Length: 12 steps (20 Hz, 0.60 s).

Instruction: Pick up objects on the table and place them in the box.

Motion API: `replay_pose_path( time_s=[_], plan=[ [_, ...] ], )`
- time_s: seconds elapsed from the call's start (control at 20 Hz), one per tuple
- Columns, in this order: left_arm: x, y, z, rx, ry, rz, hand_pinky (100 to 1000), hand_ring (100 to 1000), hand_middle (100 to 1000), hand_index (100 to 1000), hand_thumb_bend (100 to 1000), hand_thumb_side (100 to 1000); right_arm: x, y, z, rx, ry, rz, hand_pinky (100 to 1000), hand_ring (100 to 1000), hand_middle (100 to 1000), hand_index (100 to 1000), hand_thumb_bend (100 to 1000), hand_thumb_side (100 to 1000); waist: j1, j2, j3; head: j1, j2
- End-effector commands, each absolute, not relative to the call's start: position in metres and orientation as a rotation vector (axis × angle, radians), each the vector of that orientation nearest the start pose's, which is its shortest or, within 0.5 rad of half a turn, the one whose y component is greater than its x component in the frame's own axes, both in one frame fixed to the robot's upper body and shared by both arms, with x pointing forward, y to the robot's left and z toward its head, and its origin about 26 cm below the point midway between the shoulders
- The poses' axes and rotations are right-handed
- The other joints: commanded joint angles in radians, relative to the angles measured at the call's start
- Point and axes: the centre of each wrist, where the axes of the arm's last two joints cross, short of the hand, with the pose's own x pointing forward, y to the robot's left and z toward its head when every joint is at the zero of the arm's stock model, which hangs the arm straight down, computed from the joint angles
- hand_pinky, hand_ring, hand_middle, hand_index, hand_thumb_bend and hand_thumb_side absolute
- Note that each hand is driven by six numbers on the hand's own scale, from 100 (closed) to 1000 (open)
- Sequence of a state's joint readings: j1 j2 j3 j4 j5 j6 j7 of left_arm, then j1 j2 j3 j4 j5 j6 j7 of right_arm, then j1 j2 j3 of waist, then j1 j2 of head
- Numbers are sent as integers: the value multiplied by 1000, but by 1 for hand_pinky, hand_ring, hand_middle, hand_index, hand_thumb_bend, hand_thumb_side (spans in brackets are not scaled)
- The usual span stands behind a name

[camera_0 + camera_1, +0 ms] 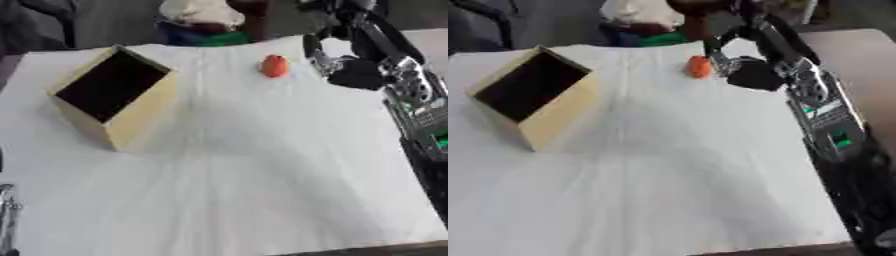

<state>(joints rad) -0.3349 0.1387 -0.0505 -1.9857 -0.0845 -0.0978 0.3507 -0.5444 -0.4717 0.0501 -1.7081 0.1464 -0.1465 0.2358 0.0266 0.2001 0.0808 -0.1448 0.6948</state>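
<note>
At the upper right of the frame, the right hand (337, 60) hovered beside the orange object (274, 66) on the table (262, 175), finger state indiscernible; the reach-to-grasp step appeared underway, with closure, then transfer to the box (114, 95) at upper left, required next.

Nothing here can be read. The box (114, 95) has plain sides with no print or label that I can make out, and the white cloth over the table (245, 175) carries no marks. A small green patch shows on the robot's right arm (833, 142), but it is only a blur of colour, no letters or figures.
</note>
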Motion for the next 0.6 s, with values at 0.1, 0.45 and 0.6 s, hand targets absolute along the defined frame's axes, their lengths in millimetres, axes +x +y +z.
replay_pose_path(
  time_s=[0.1,0.45,0.6],
  plan=[
    [303,214,199,189,-2449,125,744,626,631,885,100,675,359,-276,238,-333,-2237,945,627,972,828,1000,100,368,-1,-18,0,-3,-1],
    [303,214,199,186,-2449,123,744,626,631,885,100,676,359,-279,242,-351,-2240,958,633,971,830,1000,100,362,0,-18,4,-6,0],
    [303,214,199,182,-2450,120,745,626,631,886,100,676,357,-286,251,-392,-2245,988,644,971,833,1000,100,349,-2,-18,11,-11,0]
  ],
)
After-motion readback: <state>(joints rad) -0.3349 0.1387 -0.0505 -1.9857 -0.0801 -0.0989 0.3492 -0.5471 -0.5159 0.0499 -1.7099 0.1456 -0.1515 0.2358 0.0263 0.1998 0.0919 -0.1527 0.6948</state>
